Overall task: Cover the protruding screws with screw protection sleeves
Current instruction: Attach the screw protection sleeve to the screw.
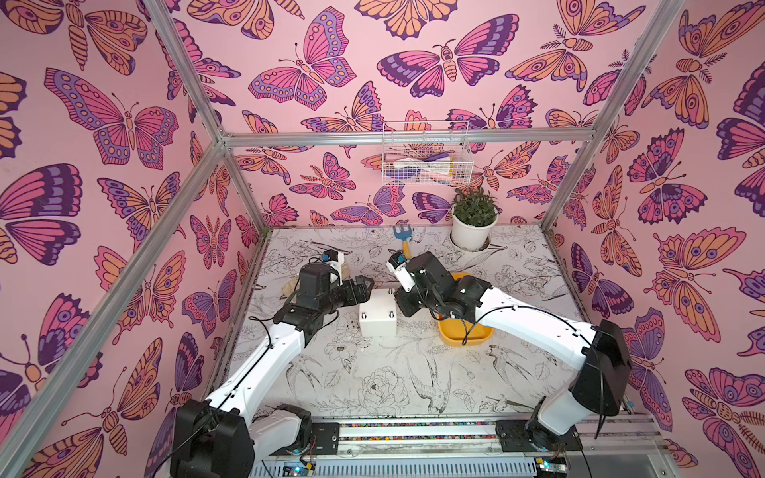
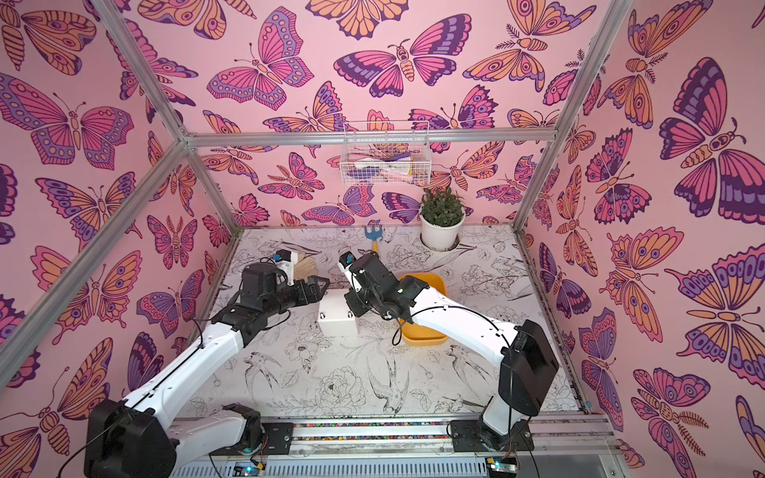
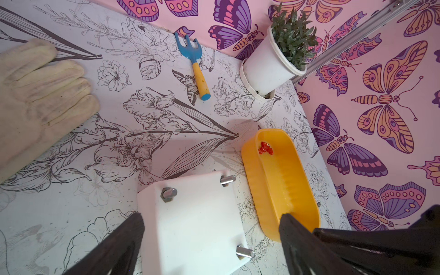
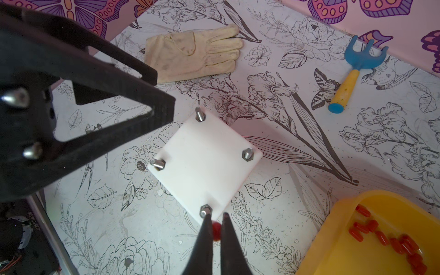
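Observation:
The white box (image 1: pixel 376 316) (image 2: pixel 337 320) stands mid-table with bare silvery protruding screws at its corners (image 4: pixel 200 114) (image 4: pixel 157 163) (image 4: pixel 247 154) (image 4: pixel 206 211). My right gripper (image 4: pixel 216 215) hovers over the corner nearest it, shut on one red screw protection sleeve (image 4: pixel 216 229) just beside that corner's screw. More sleeves (image 4: pixel 390 238) (image 3: pixel 265 148) lie in the yellow tray (image 4: pixel 333 226) (image 1: pixel 463 337). My left gripper (image 3: pixel 212 217) (image 1: pixel 364 289) is open at the box's other side, with the box (image 3: pixel 190 226) in view between its spread fingers; contact is unclear.
A cream glove (image 4: pixel 192 53) (image 3: pixel 40 95) lies behind the left arm. A blue and yellow toy rake (image 1: pixel 403 240) and a white plant pot (image 1: pixel 472 231) stand at the back. A wire basket (image 1: pixel 426 161) hangs on the back wall.

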Robot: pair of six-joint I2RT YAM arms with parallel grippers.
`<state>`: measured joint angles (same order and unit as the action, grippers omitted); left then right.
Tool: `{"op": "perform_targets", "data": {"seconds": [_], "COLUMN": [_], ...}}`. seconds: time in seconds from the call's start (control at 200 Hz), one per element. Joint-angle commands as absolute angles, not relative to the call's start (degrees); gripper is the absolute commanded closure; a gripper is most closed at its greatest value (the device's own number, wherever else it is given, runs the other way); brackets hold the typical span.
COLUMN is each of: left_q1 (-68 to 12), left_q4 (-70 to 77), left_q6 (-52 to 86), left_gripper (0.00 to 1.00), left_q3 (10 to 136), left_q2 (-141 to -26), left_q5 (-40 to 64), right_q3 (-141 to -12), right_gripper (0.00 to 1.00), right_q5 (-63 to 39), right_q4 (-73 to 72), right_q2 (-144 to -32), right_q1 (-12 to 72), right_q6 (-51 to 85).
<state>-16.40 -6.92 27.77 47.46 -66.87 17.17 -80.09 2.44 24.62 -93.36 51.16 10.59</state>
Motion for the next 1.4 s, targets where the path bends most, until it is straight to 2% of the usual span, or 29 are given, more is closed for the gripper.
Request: {"op": "perform_targets", "data": {"seconds": [0.0,1.397], "left_q1": [-16.02,-15.91], "left_q4": [-5.62,-5.62], "left_q6": [28.2,27.99], "left_gripper": [0.09,0.09], "left_q3": [46.51,46.19], "left_q2": [-67.16,-66.62], "left_q5": [18.38,18.47], "right_q3": [-80.51,-80.74], "right_gripper": [0.9,0.89], "right_q5": [3.23,2.14], "right_q4": [24.34,24.41], "right_q2": [-94.74,-99.76], "right_q1": [51.72,52.6], "right_q6": [10.11,10.08]}}
